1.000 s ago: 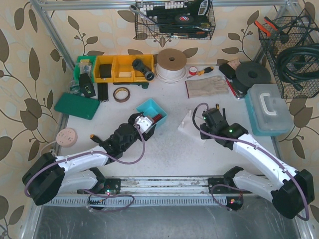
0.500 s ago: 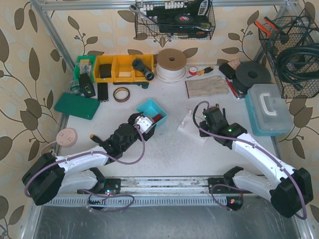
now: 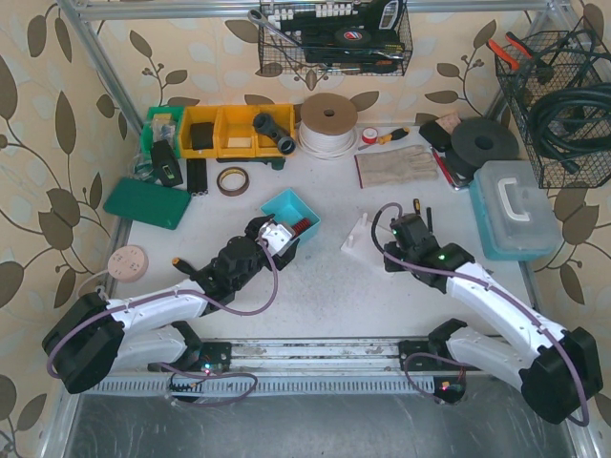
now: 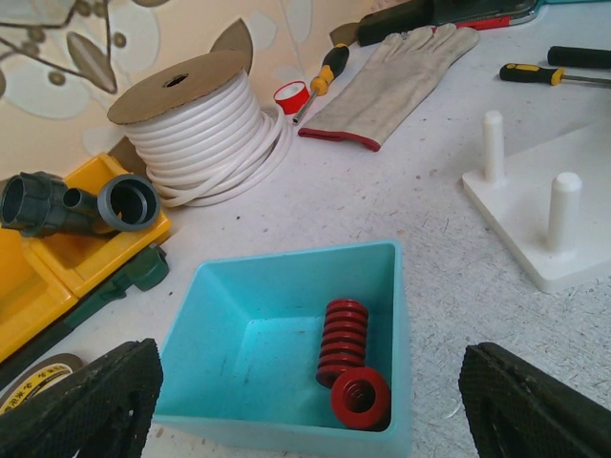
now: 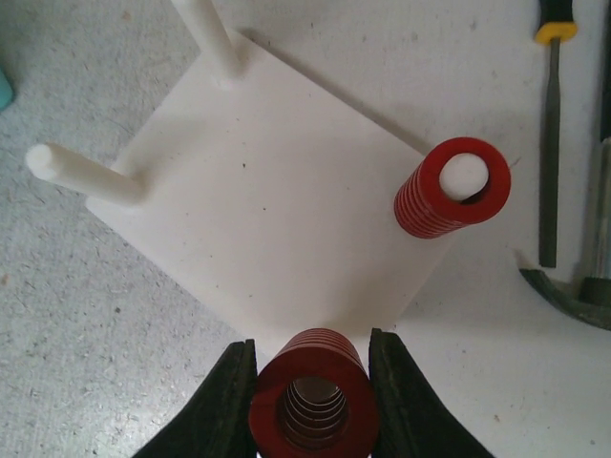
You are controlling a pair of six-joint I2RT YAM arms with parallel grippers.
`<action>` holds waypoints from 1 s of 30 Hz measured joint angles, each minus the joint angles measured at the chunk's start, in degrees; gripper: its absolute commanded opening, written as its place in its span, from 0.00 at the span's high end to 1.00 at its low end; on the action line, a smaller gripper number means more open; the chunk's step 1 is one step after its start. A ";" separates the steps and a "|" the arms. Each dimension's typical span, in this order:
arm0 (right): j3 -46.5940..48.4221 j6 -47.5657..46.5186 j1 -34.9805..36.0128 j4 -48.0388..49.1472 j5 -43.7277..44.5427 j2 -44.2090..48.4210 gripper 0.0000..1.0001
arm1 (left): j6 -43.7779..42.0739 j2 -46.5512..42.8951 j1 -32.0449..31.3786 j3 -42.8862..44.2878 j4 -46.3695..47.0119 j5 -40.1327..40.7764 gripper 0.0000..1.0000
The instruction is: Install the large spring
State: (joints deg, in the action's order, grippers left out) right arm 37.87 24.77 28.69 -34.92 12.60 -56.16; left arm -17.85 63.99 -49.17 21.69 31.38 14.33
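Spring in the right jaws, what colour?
Red. The spring shows best in the right wrist view.

Bright, even overhead light fills all three views, with no hard glare. From above, the pale worktop (image 3: 325, 286) carries only soft, short shadows beneath the arms, and the grey metal sheet (image 3: 315, 425) at the near edge has a dull sheen. In the left wrist view the turquoise bin (image 4: 277, 296) is crisp, its inner walls gently shaded. In the right wrist view the white peg plate (image 5: 277, 200) is nearly washed out. The red spring (image 5: 310, 377) in the right claw (image 5: 313, 401) shows a dark hollow.
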 measured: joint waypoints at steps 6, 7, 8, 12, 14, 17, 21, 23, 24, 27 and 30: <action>-2.51 0.68 0.00 1.77 -0.15 -0.35 0.93 | -0.11 0.00 0.00 0.00 -0.02 0.00 0.12; -2.75 0.76 0.00 2.12 -0.15 -0.63 0.91 | -0.11 0.00 0.00 0.00 -0.02 0.00 0.12; -2.99 0.92 0.00 2.54 -0.13 -1.05 0.89 | -0.11 0.00 0.00 0.00 -0.02 0.00 0.12; -4.20 1.40 0.00 4.33 -0.02 -2.69 0.77 | -0.11 0.00 0.00 0.00 -0.15 0.00 0.12; -4.50 1.62 0.00 4.72 0.04 -3.17 0.72 | -0.11 0.00 0.00 0.00 -0.20 0.00 0.12; -4.50 1.90 0.00 4.79 0.13 -3.32 0.64 | -0.11 0.00 0.00 0.00 -0.26 0.04 0.12; -3.63 1.33 0.00 3.45 0.70 -2.32 0.48 | -0.09 0.00 0.00 0.00 -0.74 0.37 0.12; -1.97 1.03 0.00 1.70 1.18 -0.79 0.38 | 0.13 0.00 0.00 0.00 -1.07 0.74 0.12; -0.61 0.68 0.00 0.57 1.49 0.35 0.33 | 0.48 0.02 0.00 0.04 -1.29 1.11 0.12; 4.22 -0.46 0.00 -1.84 2.29 4.44 0.23 | 3.28 0.15 -0.02 1.03 -3.93 4.13 0.03; 8.68 -1.81 0.00 -2.29 2.49 8.33 0.07 | 9.68 0.26 -0.02 5.42 -11.04 10.12 0.01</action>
State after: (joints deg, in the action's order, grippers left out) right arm 46.54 22.96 28.69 -37.21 15.09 -47.83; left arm -8.16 64.25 -49.19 27.11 20.34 24.45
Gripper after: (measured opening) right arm 0.797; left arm 0.972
